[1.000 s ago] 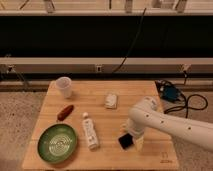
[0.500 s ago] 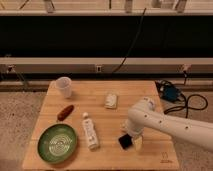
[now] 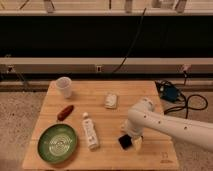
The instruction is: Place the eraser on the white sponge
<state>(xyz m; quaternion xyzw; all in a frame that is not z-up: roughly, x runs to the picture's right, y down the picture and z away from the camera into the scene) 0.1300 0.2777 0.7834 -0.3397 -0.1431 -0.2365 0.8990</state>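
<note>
The eraser (image 3: 124, 142), a flat black block, lies on the wooden table (image 3: 100, 112) near its front right. My gripper (image 3: 131, 143) hangs at the end of the white arm, low over the table and right at the eraser. Its pale fingers (image 3: 138, 144) stand open beside the block, and I cannot tell whether they touch it. The white sponge (image 3: 111, 100), a small off-white pad, lies farther back near the table's middle, apart from the gripper.
A translucent white cup (image 3: 64, 86) stands at the back left. A reddish-brown sausage-shaped thing (image 3: 65, 112), a white bottle (image 3: 90, 131) lying flat and a green plate (image 3: 57, 143) fill the left half. Cables and a blue box (image 3: 169, 93) lie on the floor to the right.
</note>
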